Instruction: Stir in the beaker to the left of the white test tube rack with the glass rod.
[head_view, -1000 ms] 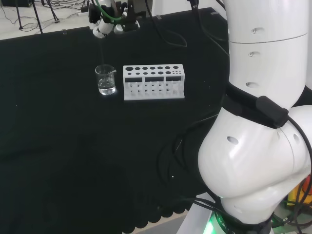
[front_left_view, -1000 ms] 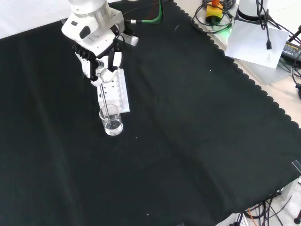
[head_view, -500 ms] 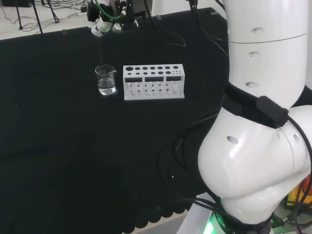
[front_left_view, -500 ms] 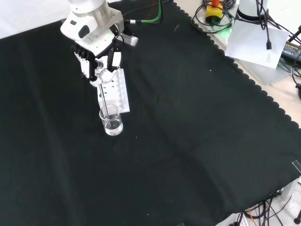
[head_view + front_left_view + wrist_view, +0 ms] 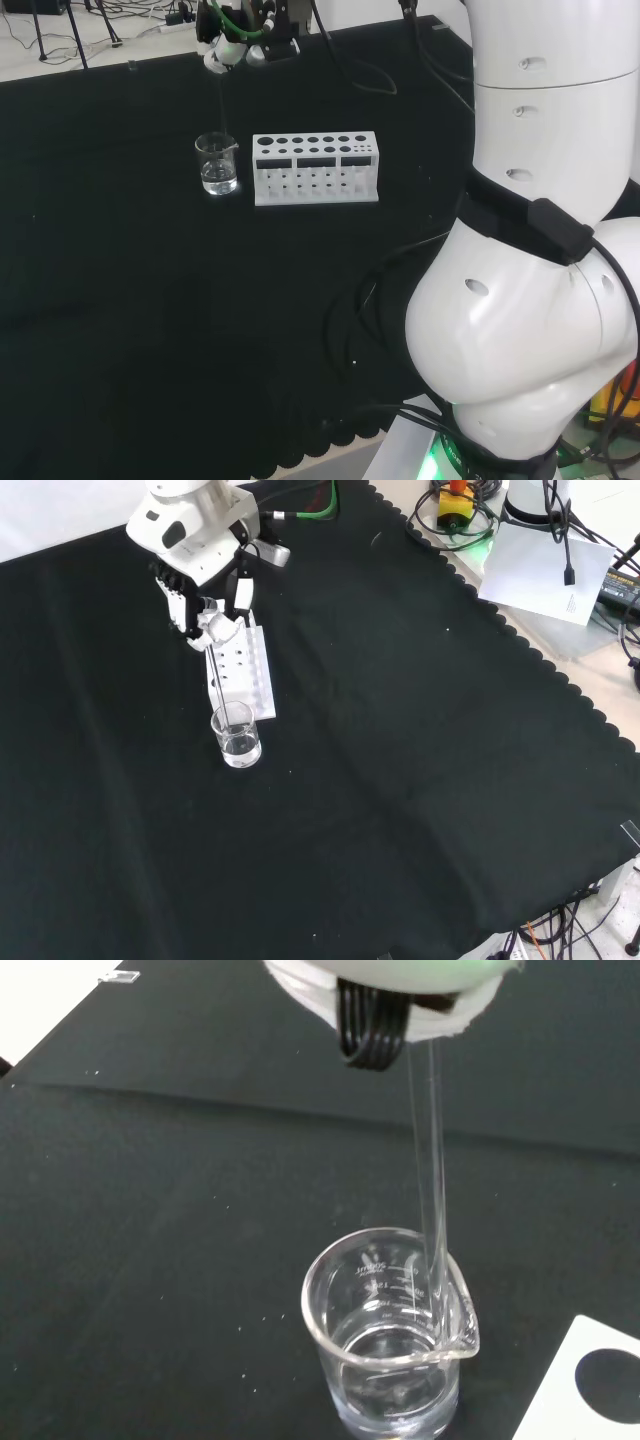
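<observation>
Worktop point(image 5: 420, 740) under black cloth, mostly bare. White rack point(image 5: 316, 168) stands just right of the beaker point(image 5: 217, 165) in the head view; in the front view the rack point(image 5: 243, 673) sits directly behind the beaker point(image 5: 236, 736), the two nearly touching. Rack holes hold no tubes. Off the cloth edge at the front view's upper right: cables, a sheet of paper point(image 5: 545, 565). In the head view the arm's own white links point(image 5: 540, 240) take up the right side but do not cover the beaker or rack.

Hand point(image 5: 205, 615) hangs above the far end of the rack in the front view, fingers point(image 5: 243, 592) curled and pinched on the top of the rod point(image 5: 214, 685). In the head view the hand point(image 5: 235, 45) is up beyond the beaker, with a green cable and dark leads bunched around it.

Rod is thin, clear, hard to trace against the cloth. In the wrist view the rod point(image 5: 430, 1160) drops straight from the hand point(image 5: 400, 990) and its lower end passes inside the beaker point(image 5: 390, 1330) rim, close to the wall by the spout. Whether the tip reaches the liquid, cannot tell.

Beaker: small, clear glass, upright, printed graduations on the wall, pouring lip. Clear liquid fills the lower part.
</observation>
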`<state>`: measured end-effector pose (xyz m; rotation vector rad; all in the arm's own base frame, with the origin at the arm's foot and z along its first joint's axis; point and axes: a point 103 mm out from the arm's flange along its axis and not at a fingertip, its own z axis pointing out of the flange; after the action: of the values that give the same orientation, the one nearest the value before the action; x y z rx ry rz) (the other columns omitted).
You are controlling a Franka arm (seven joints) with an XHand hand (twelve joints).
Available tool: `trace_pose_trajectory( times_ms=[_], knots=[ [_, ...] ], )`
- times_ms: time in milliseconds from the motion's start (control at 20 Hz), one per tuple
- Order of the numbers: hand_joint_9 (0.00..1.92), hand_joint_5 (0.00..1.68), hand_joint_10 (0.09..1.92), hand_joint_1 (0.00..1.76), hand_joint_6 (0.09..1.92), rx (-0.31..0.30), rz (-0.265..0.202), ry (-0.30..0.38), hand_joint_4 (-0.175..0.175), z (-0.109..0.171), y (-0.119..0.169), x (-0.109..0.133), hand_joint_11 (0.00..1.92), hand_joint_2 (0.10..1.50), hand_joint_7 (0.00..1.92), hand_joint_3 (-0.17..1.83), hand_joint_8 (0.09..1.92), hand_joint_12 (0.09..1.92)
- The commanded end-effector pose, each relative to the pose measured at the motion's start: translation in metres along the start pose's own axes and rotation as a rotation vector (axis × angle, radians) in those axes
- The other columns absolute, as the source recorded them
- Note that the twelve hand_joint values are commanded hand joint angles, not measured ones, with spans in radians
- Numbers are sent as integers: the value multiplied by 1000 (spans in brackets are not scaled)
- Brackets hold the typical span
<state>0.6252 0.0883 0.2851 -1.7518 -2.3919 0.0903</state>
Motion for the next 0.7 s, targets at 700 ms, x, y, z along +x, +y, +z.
trace_pose_trajectory(
  times_ms=[700],
  knots=[
    [1648, 1134, 855, 1313, 589, 6, -49, -4, -175, 6, 19, 30, 1651, 758, 1203, 564, 1047, 771]
  ],
)
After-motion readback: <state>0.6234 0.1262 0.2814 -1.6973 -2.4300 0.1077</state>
